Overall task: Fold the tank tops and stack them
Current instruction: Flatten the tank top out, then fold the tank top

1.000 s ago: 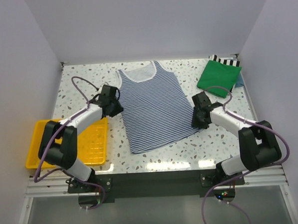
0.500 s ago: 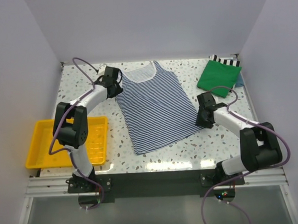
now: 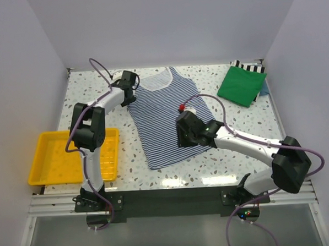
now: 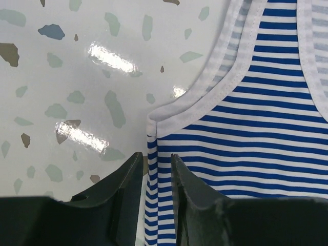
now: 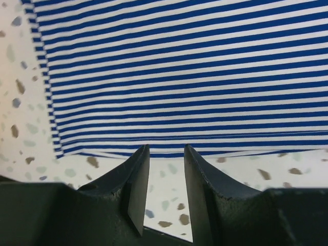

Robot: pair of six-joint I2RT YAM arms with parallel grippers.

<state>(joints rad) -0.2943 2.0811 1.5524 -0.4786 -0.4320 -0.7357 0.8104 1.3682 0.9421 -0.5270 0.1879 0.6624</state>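
While left gripper (image 4: 156, 157), right gripper (image 5: 166, 148) hover part-open, apparently empty, striped top (image 3: 163, 107) lies flat.

— What did the table (image 3: 238, 152) carry?
— A striped top (image 3: 164, 115), spread flat at centre. A green top (image 3: 241, 86), folded, at the far right corner. A yellow tray (image 3: 36, 163) at the near left edge.
— Any contact?
— None; all three lay apart.

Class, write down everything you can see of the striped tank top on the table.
The striped tank top is soft-looking cloth with fine navy-and-white stripes and white trim at neck and armholes. It lies unfolded and flat on the speckled table, neck toward the far edge, slightly skewed. The left gripper hangs open over its side seam below one armhole; the right gripper is open at the hem.
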